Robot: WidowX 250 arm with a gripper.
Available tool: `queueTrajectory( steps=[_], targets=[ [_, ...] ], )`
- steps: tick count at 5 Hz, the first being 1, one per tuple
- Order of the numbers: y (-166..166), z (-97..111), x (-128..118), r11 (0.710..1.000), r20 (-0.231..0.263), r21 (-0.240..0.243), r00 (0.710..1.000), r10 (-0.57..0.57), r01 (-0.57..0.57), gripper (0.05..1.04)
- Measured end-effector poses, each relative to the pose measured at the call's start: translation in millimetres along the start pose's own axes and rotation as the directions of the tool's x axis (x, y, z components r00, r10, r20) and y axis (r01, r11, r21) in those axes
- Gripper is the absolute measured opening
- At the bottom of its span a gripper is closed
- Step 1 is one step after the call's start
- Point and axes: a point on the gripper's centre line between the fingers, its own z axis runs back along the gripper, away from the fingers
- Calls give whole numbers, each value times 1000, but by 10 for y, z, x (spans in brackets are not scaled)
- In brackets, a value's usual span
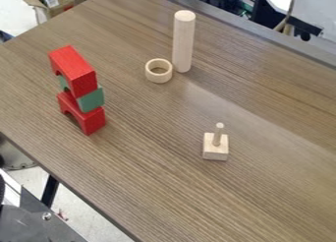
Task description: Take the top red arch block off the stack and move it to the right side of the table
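At the left of the table, a red arch block (pixel 73 71) lies on top of a green block (pixel 91 99), which rests on a lower red arch block (pixel 82 113). The three form a stack, with the green one turned a little between the red ones. A pale wooden ring (pixel 158 71) lies near the top middle, close beside a tall wooden cylinder (pixel 183 41) that stands upright. Right of centre stands a small square wooden base (pixel 215 146) with a thin peg (pixel 219 133) rising from it.
The brown wooden table (pixel 151 172) runs diagonally, its left edge dropping toward the floor at the lower left. A cardboard box (pixel 56 1) stands beyond the upper left corner. Dark equipment and cables are behind the far edge, and metal gear is at the lower left.
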Motion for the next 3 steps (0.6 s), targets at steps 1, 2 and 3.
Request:
queueTrajectory(
  steps=[1, 2, 3],
  targets=[
    [38, -129, -39, 999, -26, 35, 1000, 1, 0, 1000],
    [240, -141, -81, 999, -58, 42, 998, 16, -13, 1000],
    [417, 49, -8, 1000, -45, -5, 999, 7, -8, 1000]
  ],
)
